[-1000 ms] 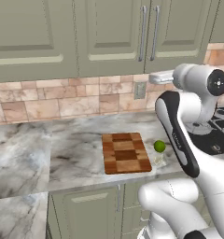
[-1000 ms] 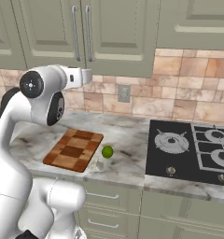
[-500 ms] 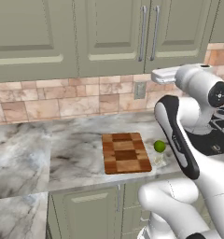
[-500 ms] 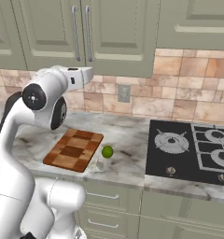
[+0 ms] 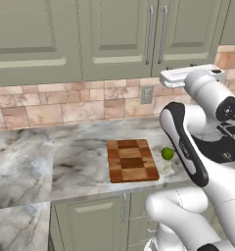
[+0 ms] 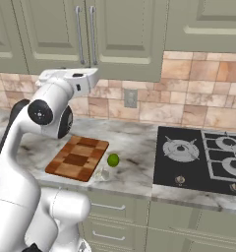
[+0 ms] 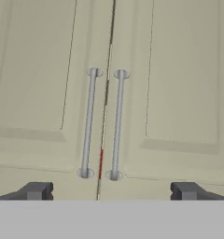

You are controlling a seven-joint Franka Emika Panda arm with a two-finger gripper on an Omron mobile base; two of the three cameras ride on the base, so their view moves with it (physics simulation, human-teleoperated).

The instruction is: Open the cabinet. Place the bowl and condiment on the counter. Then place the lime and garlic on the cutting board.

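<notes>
Hand view: the cabinet is seen shut, its two silver bar handles side by side ahead of the gripper, whose fingers are spread wide apart and empty. On the counter, the lime is set just beside the cutting board.

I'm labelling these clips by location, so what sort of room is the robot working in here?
A kitchen, rendered: sage-green wall cabinet with silver bar handles, a black gas hob, and a chequered wooden cutting board on the veined marble counter.
</notes>
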